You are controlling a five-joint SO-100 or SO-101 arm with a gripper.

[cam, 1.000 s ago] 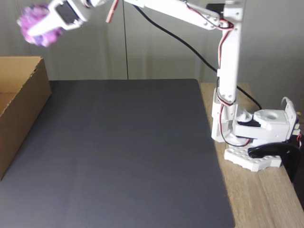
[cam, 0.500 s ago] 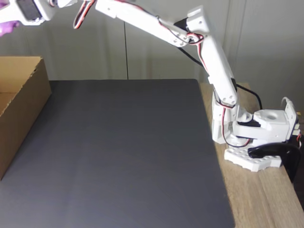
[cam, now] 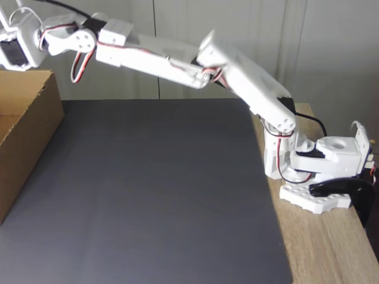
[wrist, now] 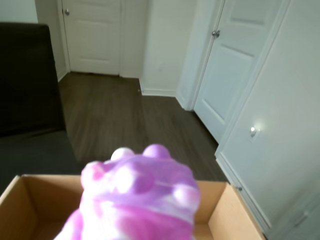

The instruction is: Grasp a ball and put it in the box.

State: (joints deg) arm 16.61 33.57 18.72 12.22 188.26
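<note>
The ball (wrist: 140, 200), pink and purple with pale lilac bumps, sits close to the lens at the bottom of the wrist view, held up in the air. Behind and below it lies the open brown cardboard box (wrist: 235, 210), whose inside shows on both sides of the ball. In the fixed view the box (cam: 29, 118) stands at the left edge of the mat. My arm (cam: 166, 59) stretches far left above it, and the wrist (cam: 23, 44) is over the box's top edge. The fingers and the ball run past the left edge of that view.
A dark grey mat (cam: 148, 189) covers most of the table. The arm's base (cam: 320, 171) is clamped on the bare wooden strip (cam: 325, 254) at the right. Beyond the box the wrist view shows a dark floor (wrist: 115, 115) and white doors (wrist: 235, 60).
The arm has stretched further left and come lower, towards the box. The ball and fingers, at the top left a second ago, have passed out of the fixed view.
</note>
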